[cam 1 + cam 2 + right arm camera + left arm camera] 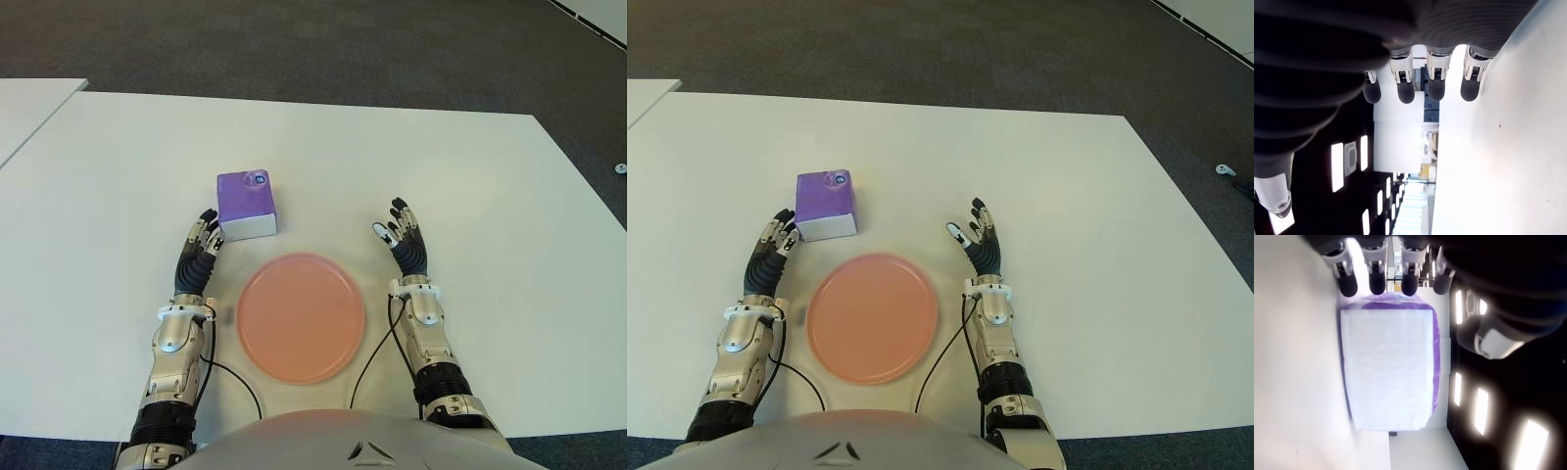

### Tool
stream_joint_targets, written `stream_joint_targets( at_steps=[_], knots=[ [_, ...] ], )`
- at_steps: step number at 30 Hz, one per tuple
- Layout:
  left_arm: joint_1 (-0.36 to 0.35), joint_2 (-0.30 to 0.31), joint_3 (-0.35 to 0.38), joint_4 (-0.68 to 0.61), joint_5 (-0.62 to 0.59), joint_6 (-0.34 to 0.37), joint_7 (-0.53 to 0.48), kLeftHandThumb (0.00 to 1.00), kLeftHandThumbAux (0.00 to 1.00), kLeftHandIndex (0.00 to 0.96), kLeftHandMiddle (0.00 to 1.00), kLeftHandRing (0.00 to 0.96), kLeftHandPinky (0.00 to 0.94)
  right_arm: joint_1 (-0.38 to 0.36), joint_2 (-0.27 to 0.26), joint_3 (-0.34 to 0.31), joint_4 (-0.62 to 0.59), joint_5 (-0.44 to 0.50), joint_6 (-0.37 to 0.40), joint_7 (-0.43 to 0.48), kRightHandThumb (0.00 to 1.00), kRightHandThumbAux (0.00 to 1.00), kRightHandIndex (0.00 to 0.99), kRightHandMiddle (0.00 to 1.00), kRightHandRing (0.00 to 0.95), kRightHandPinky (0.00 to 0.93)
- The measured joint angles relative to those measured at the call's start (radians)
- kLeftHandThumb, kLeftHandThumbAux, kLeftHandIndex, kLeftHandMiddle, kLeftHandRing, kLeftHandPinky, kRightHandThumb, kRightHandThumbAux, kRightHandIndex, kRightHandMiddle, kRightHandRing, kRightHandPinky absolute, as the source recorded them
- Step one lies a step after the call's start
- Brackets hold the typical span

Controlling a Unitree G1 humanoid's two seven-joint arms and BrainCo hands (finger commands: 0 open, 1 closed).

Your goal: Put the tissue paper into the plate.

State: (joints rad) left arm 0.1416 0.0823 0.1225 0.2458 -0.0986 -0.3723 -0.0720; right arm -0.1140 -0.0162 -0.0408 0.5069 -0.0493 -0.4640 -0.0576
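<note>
Tissue pack [246, 204], a small purple-topped block with white sides, sits on the white table [490, 176] just beyond the plate [301, 315], off toward the plate's far left edge and not touching it. The plate is pink, round and bare, lying close in front of the robot's body. The left hand [199, 251] shows to the left of the plate, its fingers [1378, 282] straightened and reaching to the near side of the pack; in the left wrist view the fingertips line up along the pack's edge with the thumb held apart, so nothing is grasped yet, and whether the tips actually touch the wrapper cannot be told. The right hand [407, 242] shows to the right of the plate, fingers extended and spread, holding nothing. The step in hand looks like the approach to the pack, with the pick-up not yet made. The next move likely calls for the left hand to go a little farther over the pack, close fingers and thumb on its opposite sides, lift it clear of the table, and carry it the short way back toward the robot onto the plate's middle. The soft wrapper may give under the grip, so a light, even squeeze seems wise.
</note>
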Motion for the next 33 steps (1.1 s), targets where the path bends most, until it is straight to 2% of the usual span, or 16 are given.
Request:
stream_joint_targets(
  at_steps=[25, 30, 33],
  knots=[
    [0.000, 0.001, -0.001, 0.000, 0.002, 0.000, 0.000, 0.000, 0.466, 0.000, 0.000, 0.000, 0.000, -0.001, 0.000, 0.000, 0.001, 0.000, 0.000, 0.000, 0.012, 0.549, 0.000, 0.000, 0.000, 0.000],
    [-0.001, 0.013, 0.000, -0.001, 0.087, -0.018, 0.047, 0.000, 0.468, 0.000, 0.000, 0.000, 0.000, -0.002, 0.000, 0.000, 0.002, 0.000, 0.000, -0.001, 0.012, 0.549, 0.000, 0.000, 0.000, 0.000],
    [-0.005, 0.033, 0.016, -0.029, 0.197, -0.021, 0.129, 0.000, 0.468, 0.000, 0.000, 0.000, 0.000, -0.004, 0.001, 0.000, 0.005, 0.000, -0.001, -0.001, 0.012, 0.549, 0.000, 0.000, 0.000, 0.000]
  ],
)
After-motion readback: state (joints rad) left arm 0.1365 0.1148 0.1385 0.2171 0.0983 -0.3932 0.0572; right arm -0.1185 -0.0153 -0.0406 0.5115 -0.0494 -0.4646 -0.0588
